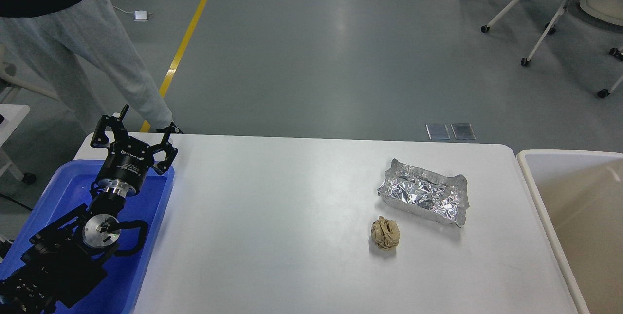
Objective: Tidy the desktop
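The left gripper (144,124) hangs over the blue tray (155,207) at the left end of the worktop (267,216), jaws spread wide and empty. The crumpled foil tray (423,192) and brown paper ball (385,232) lie close together to its right, near the cream bin (530,177); the foil's long axis runs left-right, slightly slanted. The right gripper is out of view, and the white lettering on the left wrist is too small to read.

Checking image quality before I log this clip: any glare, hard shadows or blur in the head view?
Head view: sharp throughout, no motion blur. The crumpled foil tray throws bright specular glints. The desktop is evenly lit, with only soft shadows beside the foil tray and the brown paper ball. Pale ceiling-light reflections streak the grey floor. The left claw stays clearly resolved, fingers spread.
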Controlling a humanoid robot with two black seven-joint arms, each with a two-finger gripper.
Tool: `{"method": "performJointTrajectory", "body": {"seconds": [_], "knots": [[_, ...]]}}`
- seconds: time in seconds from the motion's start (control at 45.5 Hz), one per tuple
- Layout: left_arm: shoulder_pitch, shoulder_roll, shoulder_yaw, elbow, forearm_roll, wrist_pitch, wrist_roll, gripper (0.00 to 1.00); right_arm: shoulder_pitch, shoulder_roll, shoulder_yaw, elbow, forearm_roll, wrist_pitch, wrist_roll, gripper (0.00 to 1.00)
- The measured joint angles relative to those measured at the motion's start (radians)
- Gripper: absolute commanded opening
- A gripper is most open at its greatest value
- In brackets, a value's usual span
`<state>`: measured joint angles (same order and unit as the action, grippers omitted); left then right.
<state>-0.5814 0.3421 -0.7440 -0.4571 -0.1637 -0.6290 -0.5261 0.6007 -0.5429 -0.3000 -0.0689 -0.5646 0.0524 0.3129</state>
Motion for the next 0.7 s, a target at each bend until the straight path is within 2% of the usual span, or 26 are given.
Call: {"method": "performJointTrajectory", "body": {"seconds": [0.198, 0.307, 0.703], "knots": [[0.000, 0.000, 0.000, 0.000, 0.000, -0.001, 0.000, 1.00, 0.021, -0.005, 0.010, 0.005, 0.090, 0.006, -0.009, 1.00], [0.000, 0.000, 0.000, 0.000, 0.000, -0.001, 0.000, 1.00, 0.034, -0.019, 0.077, 0.030, 0.132, 0.007, -0.011, 1.00], [-0.001, 0.000, 0.000, 0.000, 0.000, -0.001, 0.000, 1.00, -0.025, -0.151, 0.773, 0.416, 0.190, 0.006, -0.011, 1.00]]}}
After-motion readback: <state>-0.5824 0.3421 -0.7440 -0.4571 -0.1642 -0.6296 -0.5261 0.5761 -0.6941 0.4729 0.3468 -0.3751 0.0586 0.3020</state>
